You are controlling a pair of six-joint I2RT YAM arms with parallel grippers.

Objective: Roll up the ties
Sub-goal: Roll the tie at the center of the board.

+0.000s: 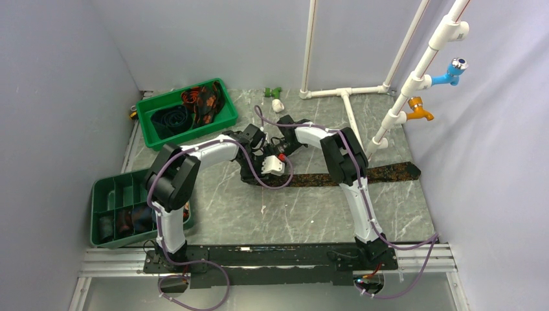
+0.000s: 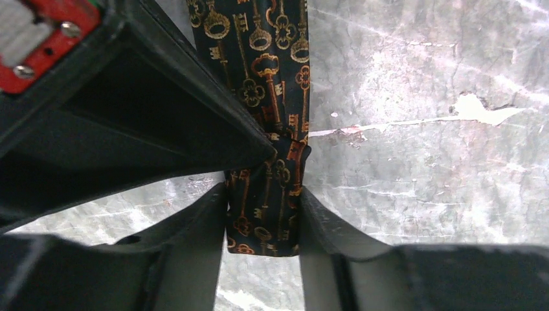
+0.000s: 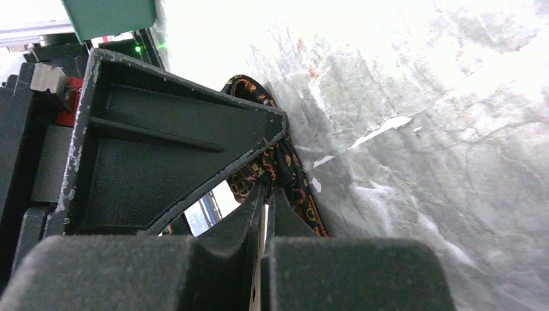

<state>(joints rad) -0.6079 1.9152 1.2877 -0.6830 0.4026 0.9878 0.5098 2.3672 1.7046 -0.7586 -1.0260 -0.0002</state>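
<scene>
In the far tray (image 1: 180,94) lie tangled ties (image 1: 202,100).

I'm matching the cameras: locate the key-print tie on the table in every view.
Top external: key-print tie lies across mid-table, right of centre.
Left wrist: tie runs from top centre down between the left gripper's fingers.
Right wrist: tie bunched at centre, pinched by the right gripper.
Shared landmark: white chip in the marbled tabletop, both wrist views.
</scene>
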